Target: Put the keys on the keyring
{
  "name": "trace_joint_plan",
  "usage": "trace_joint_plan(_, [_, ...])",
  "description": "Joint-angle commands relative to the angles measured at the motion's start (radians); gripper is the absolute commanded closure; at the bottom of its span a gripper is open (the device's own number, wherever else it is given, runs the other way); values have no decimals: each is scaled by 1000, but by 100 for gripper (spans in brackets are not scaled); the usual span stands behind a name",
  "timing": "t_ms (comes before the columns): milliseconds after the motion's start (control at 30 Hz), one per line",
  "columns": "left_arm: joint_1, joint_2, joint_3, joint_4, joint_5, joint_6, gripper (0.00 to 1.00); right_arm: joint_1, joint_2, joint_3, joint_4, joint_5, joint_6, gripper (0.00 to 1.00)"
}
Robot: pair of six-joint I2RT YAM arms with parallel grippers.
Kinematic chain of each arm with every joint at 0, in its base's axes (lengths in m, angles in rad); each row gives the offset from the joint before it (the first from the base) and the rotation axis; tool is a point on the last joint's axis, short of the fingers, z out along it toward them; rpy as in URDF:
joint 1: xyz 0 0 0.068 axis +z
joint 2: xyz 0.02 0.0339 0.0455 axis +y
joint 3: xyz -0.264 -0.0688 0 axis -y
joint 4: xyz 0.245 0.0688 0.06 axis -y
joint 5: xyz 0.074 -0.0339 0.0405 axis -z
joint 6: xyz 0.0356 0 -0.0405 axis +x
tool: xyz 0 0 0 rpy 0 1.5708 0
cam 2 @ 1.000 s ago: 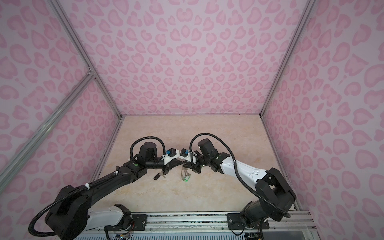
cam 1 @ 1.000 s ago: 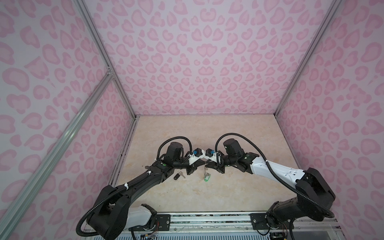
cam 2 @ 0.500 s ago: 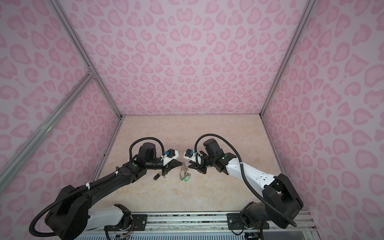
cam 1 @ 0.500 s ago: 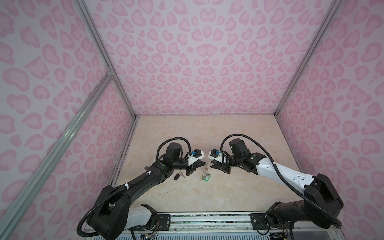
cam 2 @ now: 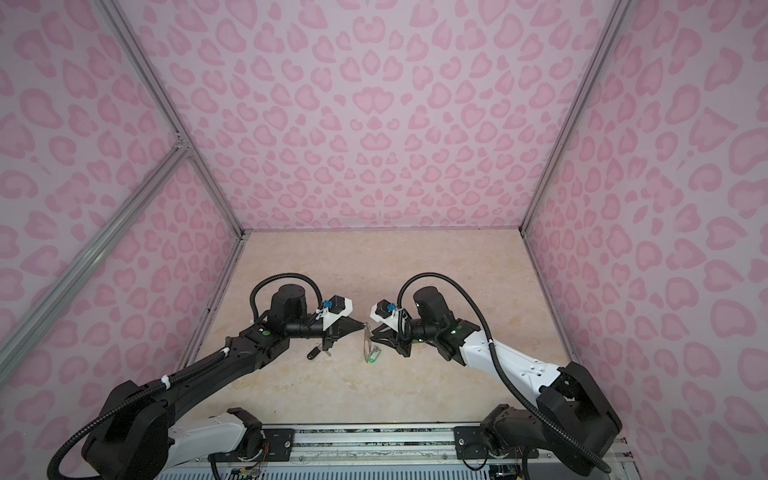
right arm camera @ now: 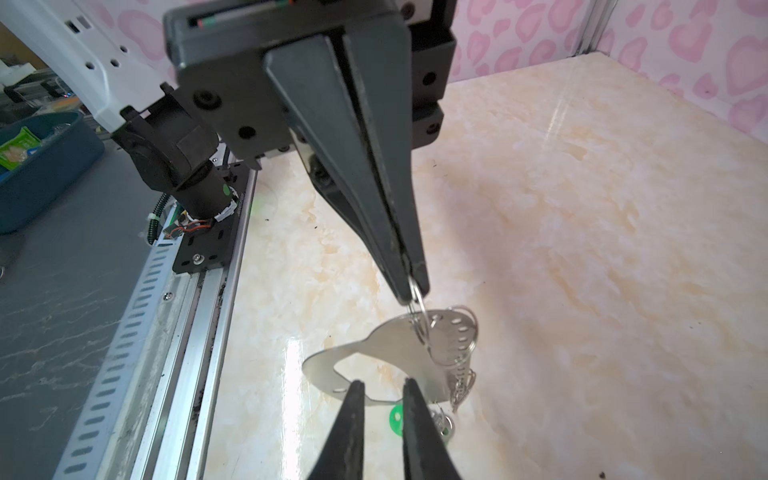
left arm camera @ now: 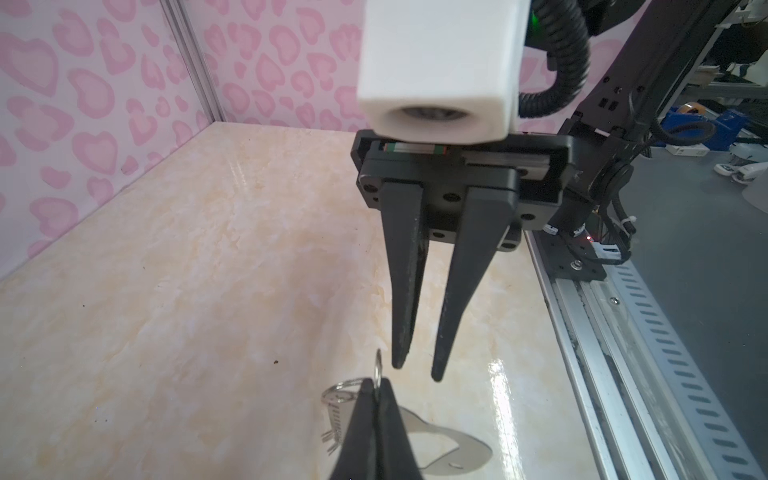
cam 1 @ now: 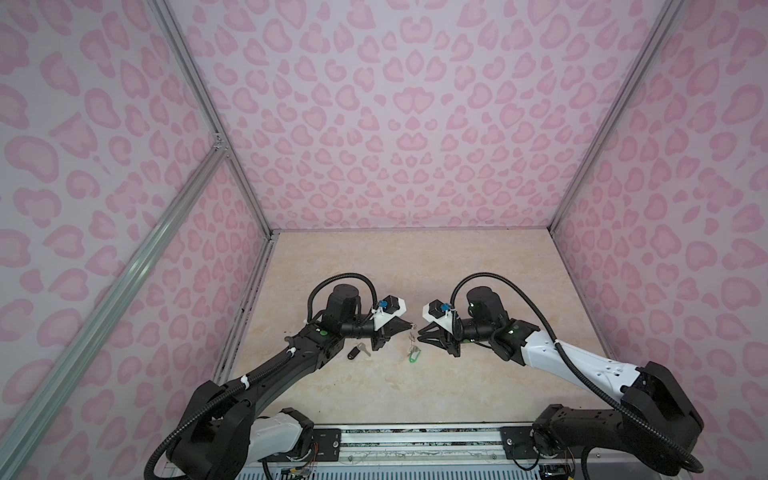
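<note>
While the left gripper point(right arm camera: 415, 291) has its jaws fully together, it pinches one small wire ring point(right arm camera: 419, 311) of the keyring point(right arm camera: 392, 343). The grey plate hangs tilted from that ring, above the table point(cam 1: 457, 270). The right gripper point(right arm camera: 383, 381) faces the plate from the opposite side, close to it. Its fingers stand slightly apart with nothing between them. The green-tagged key point(cam 1: 413, 356) sits at the plate's lower edge. Whether it is threaded on a ring cannot be determined. The black-tagged key point(cam 1: 355, 353) lies flat on the table beside the left wrist, apart from the keyring. Pink patterned walls point(cam 1: 395, 124) enclose the workspace.
</note>
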Motion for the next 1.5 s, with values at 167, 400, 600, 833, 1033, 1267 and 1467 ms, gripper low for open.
trace_joint_plan(167, [1,-46,18,174,31,-124,97,-16,-95,17,22,-37,73,84])
trace_joint_plan(400, [1,-73,55,224,45,-172,97,-42,-146,17,91,-46,135,84])
trace_joint_plan(600, [-2,-84,79,218,70,-180,97,-45,-156,57,121,-71,158,86])
trace_joint_plan(833, [-16,-100,87,212,73,-183,97,-44,-151,75,150,-106,185,86])
trace_joint_plan(1033, [-24,-109,95,204,77,-182,97,-45,-150,81,155,-101,184,86])
trace_joint_plan(1267, [-30,-110,101,204,82,-180,97,-43,-149,85,152,-105,190,86])
trace_joint_plan(1467, [-34,-106,110,201,82,-179,97,-40,-144,84,183,-118,212,86])
